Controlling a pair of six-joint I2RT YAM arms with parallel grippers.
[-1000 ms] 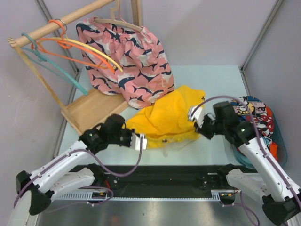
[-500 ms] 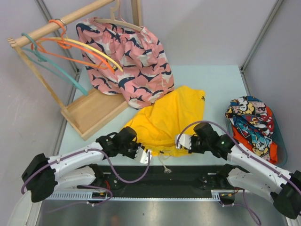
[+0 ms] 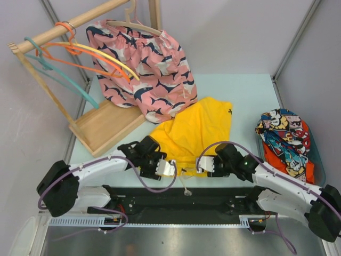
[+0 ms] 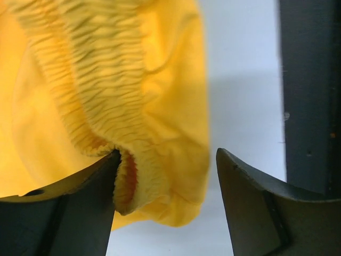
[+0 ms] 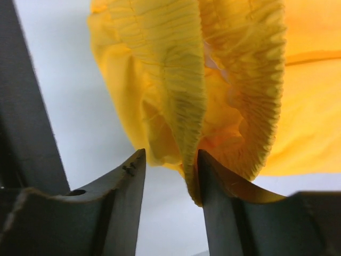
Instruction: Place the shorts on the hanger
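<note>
The yellow shorts [image 3: 194, 133] lie flat on the table, waistband toward the near edge and a pale drawstring [image 3: 186, 186] trailing off it. My left gripper [image 3: 169, 168] is at the waistband's left corner. In the left wrist view it [image 4: 168, 176] stands open; the gathered waistband [image 4: 106, 80] rests against its left finger. My right gripper [image 3: 205, 165] is at the waistband's right end, open [image 5: 171, 176], with a fold of the shorts [image 5: 229, 80] leaning on its right finger. The pale-yellow hanger [image 3: 118, 61] hangs on the wooden rail at the back left.
Pink whale-print shorts [image 3: 144, 69] hang on a wooden hanger above the rack's base [image 3: 104, 125]. Orange [image 3: 93, 68] and teal [image 3: 64, 80] hangers share the rail. A cartoon-print garment [image 3: 285, 141] fills a teal basket on the right. A black rail [image 3: 186, 200] runs along the near edge.
Both grippers drew the shorts toward the near edge, lowering their raised waistband onto the table, then opened and let go of the waistband.
</note>
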